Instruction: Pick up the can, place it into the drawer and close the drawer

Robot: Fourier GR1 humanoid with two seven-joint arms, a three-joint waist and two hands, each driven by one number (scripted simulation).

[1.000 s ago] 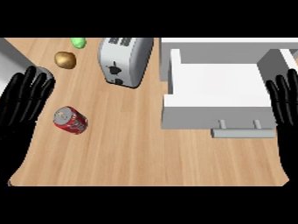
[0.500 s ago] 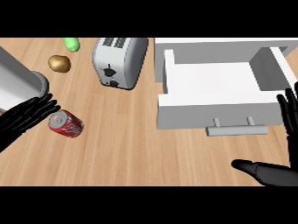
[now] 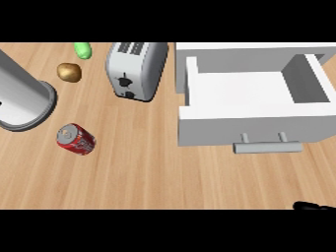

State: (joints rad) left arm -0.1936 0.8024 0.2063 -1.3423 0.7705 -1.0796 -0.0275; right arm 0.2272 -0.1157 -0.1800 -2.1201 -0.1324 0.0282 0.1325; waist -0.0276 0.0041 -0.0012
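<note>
Head view shows nothing done yet: the drawer point(image 3: 261, 101) stands open and empty on the surface point(image 3: 163, 172), the can point(image 3: 77, 139) lies well left of it, ungrasped. Whether either hand is clenched, I cannot tell.
</note>
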